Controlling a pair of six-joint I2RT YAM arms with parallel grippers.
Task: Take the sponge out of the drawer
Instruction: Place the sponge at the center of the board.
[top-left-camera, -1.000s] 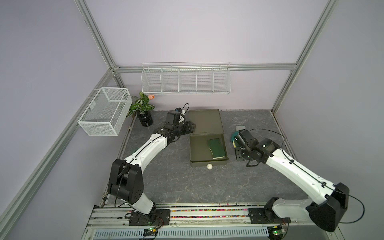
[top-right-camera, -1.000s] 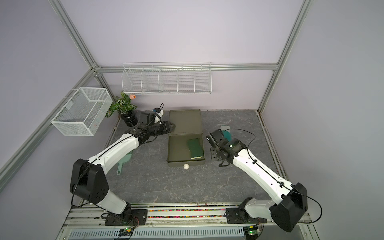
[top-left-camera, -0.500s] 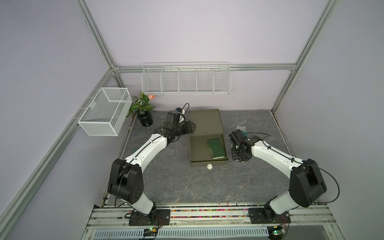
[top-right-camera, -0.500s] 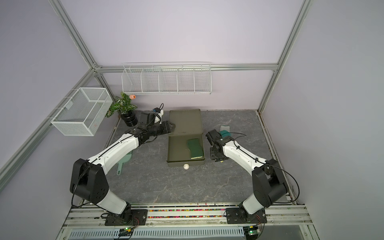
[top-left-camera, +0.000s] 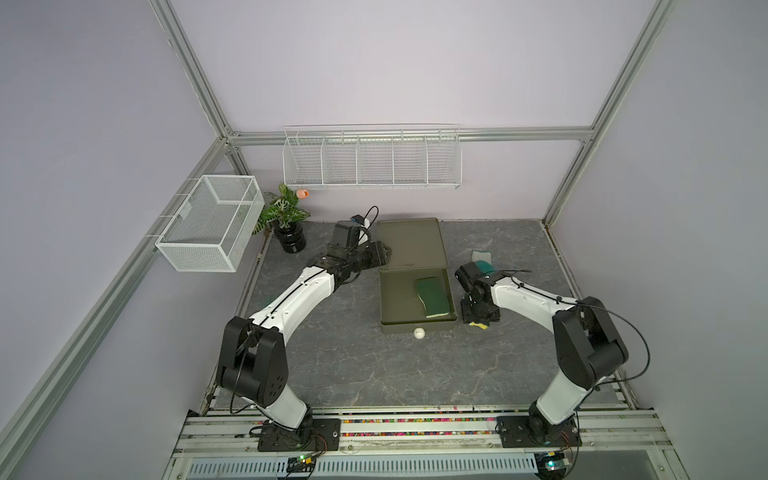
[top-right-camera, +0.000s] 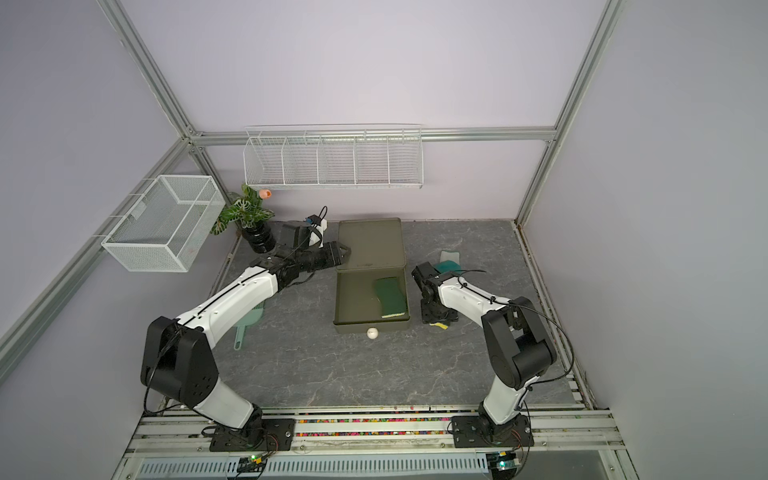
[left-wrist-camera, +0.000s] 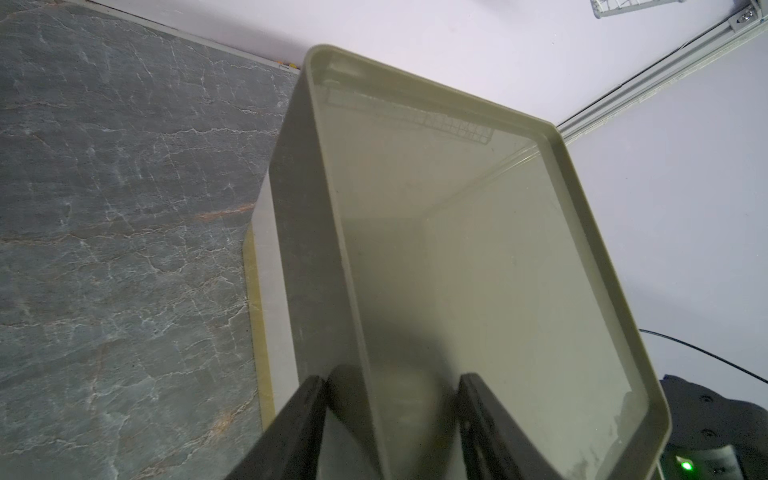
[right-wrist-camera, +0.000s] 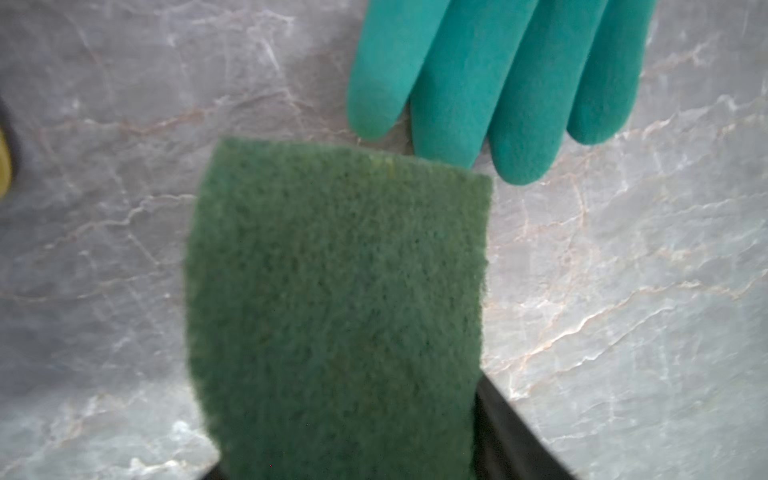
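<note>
**A:** Olive plastic, the cabinet (top-left-camera: 411, 243), at the middle of the surface's (top-left-camera: 374, 374) back edge. In both top views its drawer (top-left-camera: 392, 299) stands pulled out toward the front, with a sponge (top-left-camera: 432, 297) lying inside by the right wall.

**B:** The right hand (top-left-camera: 478, 318)?

**A:** Low, just right of the drawer, with a yellow-edged second sponge (top-left-camera: 478, 325) under it. The left hand (top-left-camera: 384, 254) is at the cabinet's left side. There's a plant (top-left-camera: 286, 216) in the back left corner and wire baskets (top-left-camera: 372, 160) on lilac walls (top-left-camera: 374, 62).

**B:** Left wrist view?

**A:** Fingers (left-wrist-camera: 307, 415) astride the cabinet's rim, with a gap showing. Clenched or not, I cannot tell.

**B:** Right wrist view?

**A:** The second sponge's green pad sits between the fingers, a glove (right-wrist-camera: 490, 83) just beyond. Grasped or released, I cannot tell.

**B:** Which step?

**A:** Setting down, I'd judge. Next it should free that one, lift clear, then reach into the drawer.
</note>
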